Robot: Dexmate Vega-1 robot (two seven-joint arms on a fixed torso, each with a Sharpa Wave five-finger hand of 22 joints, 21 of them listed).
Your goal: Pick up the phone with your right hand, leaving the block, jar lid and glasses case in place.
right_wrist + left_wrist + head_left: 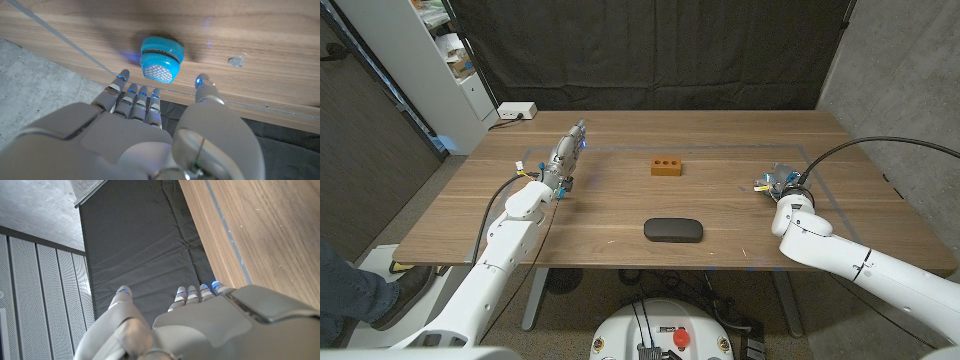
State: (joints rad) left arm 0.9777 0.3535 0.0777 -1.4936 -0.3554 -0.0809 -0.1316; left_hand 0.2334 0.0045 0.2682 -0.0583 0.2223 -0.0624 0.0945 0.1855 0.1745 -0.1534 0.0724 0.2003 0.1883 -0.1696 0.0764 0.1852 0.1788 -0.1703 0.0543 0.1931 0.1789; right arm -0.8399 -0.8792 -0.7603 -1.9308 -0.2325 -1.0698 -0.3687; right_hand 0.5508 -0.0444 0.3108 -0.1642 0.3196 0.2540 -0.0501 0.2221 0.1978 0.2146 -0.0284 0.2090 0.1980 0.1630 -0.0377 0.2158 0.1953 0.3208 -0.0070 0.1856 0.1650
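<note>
A brown block with three holes lies at the table's middle back. Nearer the front edge lies a black glasses case. My right hand is over the table's right side, well to the right of both. In the right wrist view my right hand holds nothing, its fingers straight and thumb apart. Just beyond its fingertips a small blue rounded thing with a white dotted face lies on the wood. My left hand is over the left back of the table. Its fingers are stretched out and hold nothing.
A white power strip lies at the table's back left corner, with a white shelf unit beyond it. A small clear scrap lies near the blue thing. A person's leg and shoe are at the lower left, off the table.
</note>
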